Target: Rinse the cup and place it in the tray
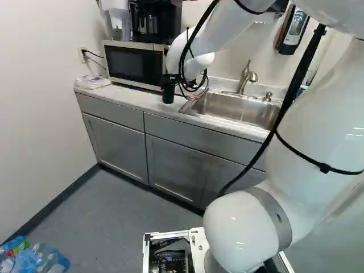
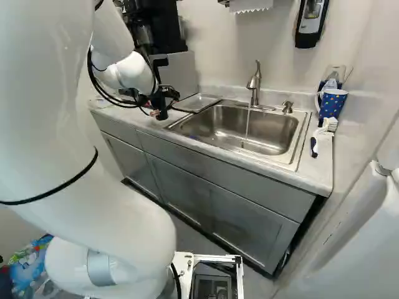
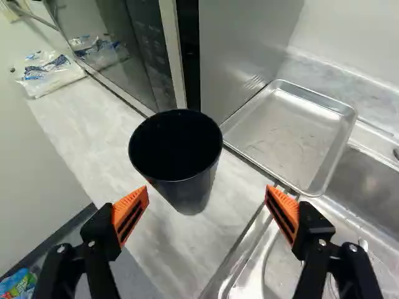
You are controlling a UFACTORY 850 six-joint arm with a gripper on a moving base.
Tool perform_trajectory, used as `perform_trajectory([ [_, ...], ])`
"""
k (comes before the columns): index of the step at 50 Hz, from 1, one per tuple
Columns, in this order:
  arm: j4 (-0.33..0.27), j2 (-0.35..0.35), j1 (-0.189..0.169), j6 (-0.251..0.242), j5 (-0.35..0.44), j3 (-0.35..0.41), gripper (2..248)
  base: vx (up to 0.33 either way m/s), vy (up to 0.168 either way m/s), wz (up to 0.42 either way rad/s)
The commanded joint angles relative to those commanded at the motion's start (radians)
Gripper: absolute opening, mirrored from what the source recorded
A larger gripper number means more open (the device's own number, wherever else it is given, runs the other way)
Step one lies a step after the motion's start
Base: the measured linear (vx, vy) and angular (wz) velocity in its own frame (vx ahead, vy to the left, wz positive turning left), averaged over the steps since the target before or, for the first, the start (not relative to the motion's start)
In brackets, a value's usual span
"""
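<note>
The desk (image 3: 75, 124) is seen running beneath and ahead of the tool (image 3: 207, 196). The sink (image 2: 274, 134) is set into it beside the tool, and a thin stream seems to be falling from the tap (image 2: 255, 84). The microwave (image 1: 135, 64) is seen ahead, beyond the cup, with the metal tray (image 3: 293, 131) lying beside it, near the sink's rim.

The tool's two fingers are spread wide, and nothing is held. The dark cup (image 3: 177, 159) is seen upright on the desk just ahead of the fingers, nearer to one than to the other, so some centring may be called for before it is gripped.

The cup is judged to be light, fairly stiff and probably plastic; its smooth wall could become slippery once wetted. It is best taken by opposite sides below the rim, where it narrows, with only moderate squeeze, so that the mouth is left free for rinsing.

No lettering is made out on the cup. Blue print is seen on the plastic bag (image 3: 50, 70), well beyond the cup from the tool.
</note>
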Motion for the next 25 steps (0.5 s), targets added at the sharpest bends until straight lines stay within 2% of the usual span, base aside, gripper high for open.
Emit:
perform_trajectory([
  [25,-0.021,-0.035,0.000,0.000,0.053,0.005,247,0.000,0.000,0.000],
])
